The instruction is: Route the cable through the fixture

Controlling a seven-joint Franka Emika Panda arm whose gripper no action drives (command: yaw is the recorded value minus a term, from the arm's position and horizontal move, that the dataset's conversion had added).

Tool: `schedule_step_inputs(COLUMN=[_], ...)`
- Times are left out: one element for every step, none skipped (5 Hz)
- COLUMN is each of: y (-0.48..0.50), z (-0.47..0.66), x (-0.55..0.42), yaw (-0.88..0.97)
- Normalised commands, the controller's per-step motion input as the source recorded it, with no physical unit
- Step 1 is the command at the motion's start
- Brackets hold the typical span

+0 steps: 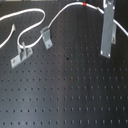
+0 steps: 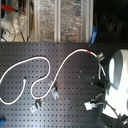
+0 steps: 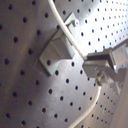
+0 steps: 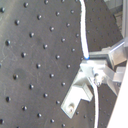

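The white cable (image 1: 65, 14) loops in from the first exterior view's left, passes a metal fixture (image 1: 46, 36) and climbs to its red band (image 1: 86, 5). Just past the band, my gripper (image 1: 106, 49) stands over the cable at the first exterior view's upper right. In both wrist views the fingers (image 3: 107, 61) are shut on the cable (image 3: 64, 25), and another bracket fixture (image 3: 56, 49) lies on the board right beside them. The cable (image 4: 83, 35) enters the gripper (image 4: 96, 74) and comes out the other side, next to that fixture (image 4: 76, 94).
A further small metal bracket (image 1: 21, 54) sits at the first exterior view's left. The black perforated board (image 1: 70, 95) carries everything. In the second exterior view the white arm (image 2: 118, 75) fills the right side, and bins and clutter (image 2: 60, 20) stand behind the board.
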Motion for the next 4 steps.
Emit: schedule_step_inputs(y=[0.004, 0.010, 0.004, 0.109], z=[0.00, 0.28, 0.03, 0.17], x=[-0.012, -0.161, -0.011, -0.209], yaw=[0.00, 0.00, 0.00, 0.07])
